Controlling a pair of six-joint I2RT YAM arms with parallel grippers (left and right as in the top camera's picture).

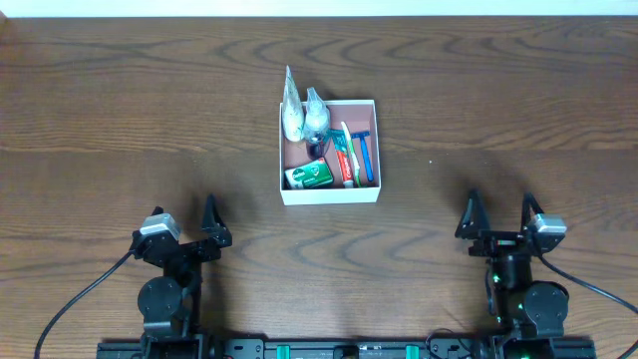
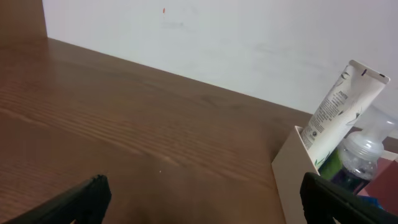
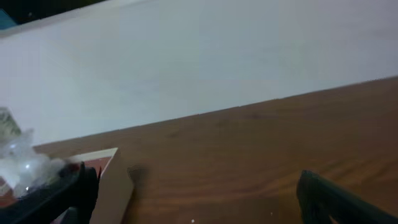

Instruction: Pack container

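The wooden table point(image 1: 100, 100) is filling the overhead view. The container point(image 1: 329, 195) is sitting just above the frame's centre, open face up. Its white walls are running square with the frame edges, and being nearly square it is showing no clear long axis.

The left gripper point(image 1: 184, 215) at lower left and the right gripper point(image 1: 499, 211) at lower right are both hanging released, jaws spread wide and grasping nothing. They are well apart from the box, likely because packing is looking finished.

Inside the box:
- **Upper left corner:** a white tube point(image 1: 290, 110) and a clear bottle point(image 1: 316, 112) are leaning upright, probably too tall to lie flat.
- **Right side:** a toothpaste tube point(image 1: 346, 155) and a blue-handled item point(image 1: 366, 155) are lying lengthwise, top to bottom.
- **Lower left:** a green box point(image 1: 308, 177) is resting.
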